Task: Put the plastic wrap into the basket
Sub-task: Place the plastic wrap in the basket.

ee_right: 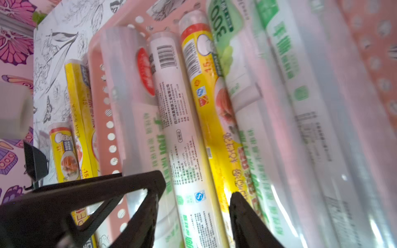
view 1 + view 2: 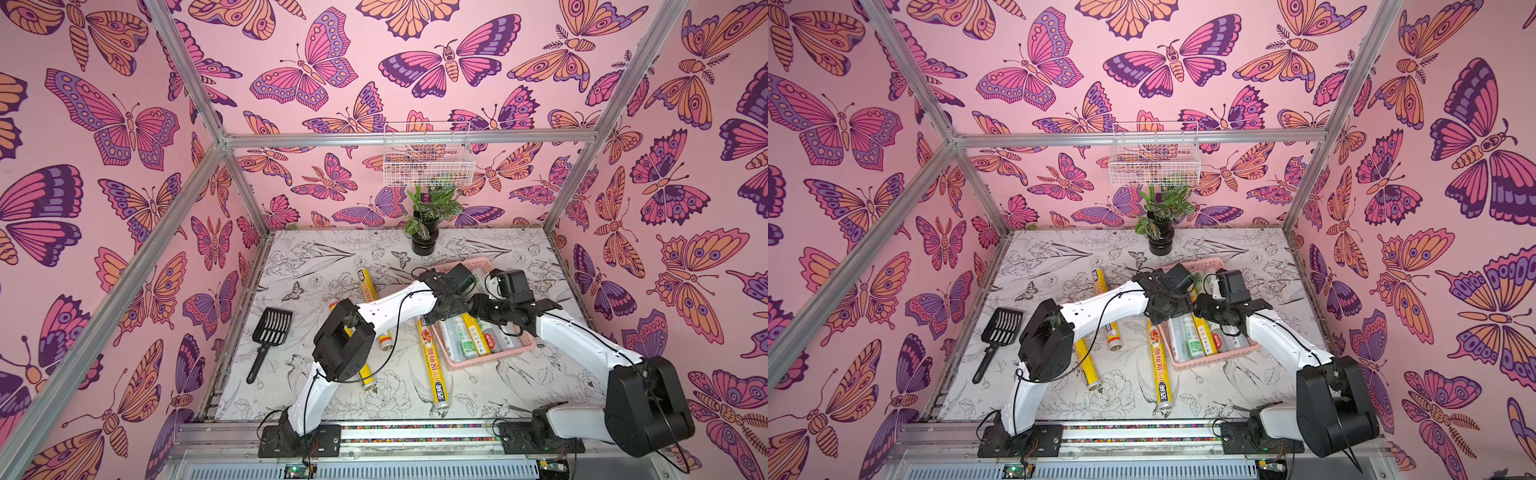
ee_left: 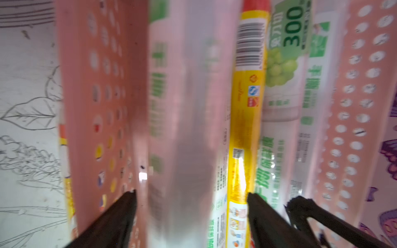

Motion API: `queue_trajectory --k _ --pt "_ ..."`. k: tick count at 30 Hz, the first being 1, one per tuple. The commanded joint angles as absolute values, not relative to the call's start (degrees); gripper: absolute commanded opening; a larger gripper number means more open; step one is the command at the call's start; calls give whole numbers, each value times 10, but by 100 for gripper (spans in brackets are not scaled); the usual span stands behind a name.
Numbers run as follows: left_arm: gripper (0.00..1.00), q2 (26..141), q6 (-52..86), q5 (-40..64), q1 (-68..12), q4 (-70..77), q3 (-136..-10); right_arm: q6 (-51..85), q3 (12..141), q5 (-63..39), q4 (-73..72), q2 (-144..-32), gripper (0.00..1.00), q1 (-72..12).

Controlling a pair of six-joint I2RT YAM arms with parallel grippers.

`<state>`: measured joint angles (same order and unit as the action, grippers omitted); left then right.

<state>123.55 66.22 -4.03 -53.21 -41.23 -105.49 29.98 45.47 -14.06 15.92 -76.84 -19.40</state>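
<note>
Yellow roll (image 2: 433,365) just beside the pink basket (image 2: 494,355) reads "PE保鲜膜".

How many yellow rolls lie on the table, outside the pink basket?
3 rolls: two partly under the left arm, one beside the basket. Others may be hidden.

From the middle of the flower-printed table (image 2: 332,257), the shallow pink perforated plastic basket (image 2: 490,356) sits at three o'clock, with several long thin plastic-wrap rolls (image 2: 471,336) side by side in it. One long yellow roll (image 2: 432,365) lies just beside its nine o'clock wall. The black slotted plastic scoop (image 2: 270,332) lies at nine o'clock. The potted green plant (image 2: 426,232) stands at twelve, below the white wire basket (image 2: 428,160) on the wall.
</note>
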Motion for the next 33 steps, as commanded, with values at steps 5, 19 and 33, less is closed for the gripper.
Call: queue_trajectory --k 5,19,33 --pt "100 1219 657 -63 -533 -459 -1048 294 465 -186 138 -767 56 -201" --pt "100 1082 543 -184 -533 -427 -952 272 461 25 201 -644 54 -199" --pt "83 898 558 -109 -510 -240 -597 250 453 -46 193 -579 55 -323"
